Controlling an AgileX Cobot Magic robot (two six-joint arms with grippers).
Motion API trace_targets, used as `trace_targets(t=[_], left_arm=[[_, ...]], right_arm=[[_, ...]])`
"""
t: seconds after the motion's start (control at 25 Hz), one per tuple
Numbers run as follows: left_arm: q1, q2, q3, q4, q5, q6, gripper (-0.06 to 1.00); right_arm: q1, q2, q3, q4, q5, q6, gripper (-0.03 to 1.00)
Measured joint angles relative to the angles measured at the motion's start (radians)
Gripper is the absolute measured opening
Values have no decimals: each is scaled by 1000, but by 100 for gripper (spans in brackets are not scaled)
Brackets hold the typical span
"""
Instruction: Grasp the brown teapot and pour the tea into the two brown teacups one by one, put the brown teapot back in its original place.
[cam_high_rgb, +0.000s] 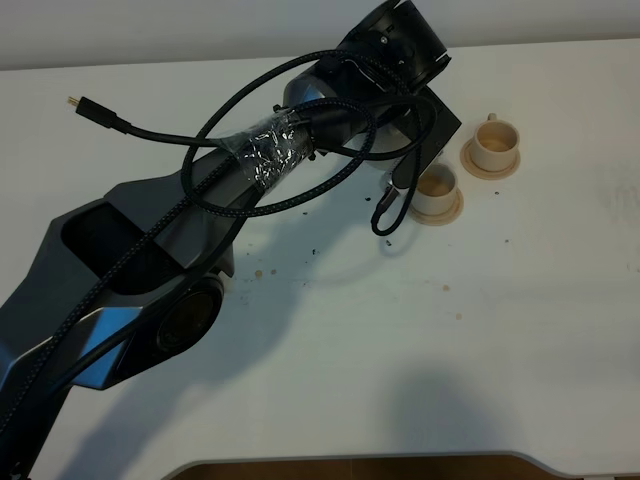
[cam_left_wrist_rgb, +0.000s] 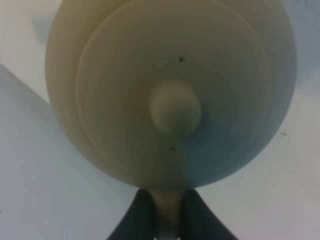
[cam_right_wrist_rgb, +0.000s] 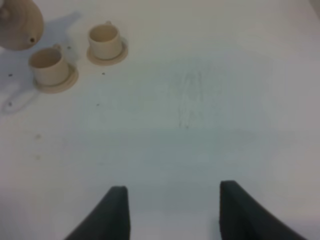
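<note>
Tan ceramic, the squat lidded teapot is gripped by its loop handle in the clenched left claw, just beside the nearer small tan cup, with the second tan cup farther right. Held by that thin handle alone, it could swing when tilted and spill tea onto the white bench; the right claw hangs released, well apart.

Bright even light; the brown teapot looms blurred close-up.
</note>
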Motion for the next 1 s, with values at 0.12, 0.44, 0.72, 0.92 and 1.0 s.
trace_targets(t=[0.12, 0.44, 0.72, 0.92, 1.0], left_arm=[[0, 8, 0, 1, -3, 6, 12], [-17, 11, 0, 37, -6, 11, 12], [-20, 17, 0, 63, -19, 30, 12], [-29, 24, 0, 94, -41, 30, 12], [-31, 24, 0, 100, -51, 31, 12]], right_arm=[[0, 0, 0, 0, 0, 0, 44], [0, 0, 0, 0, 0, 0, 44], [0, 0, 0, 0, 0, 0, 44], [0, 0, 0, 0, 0, 0, 44], [0, 0, 0, 0, 0, 0, 44]])
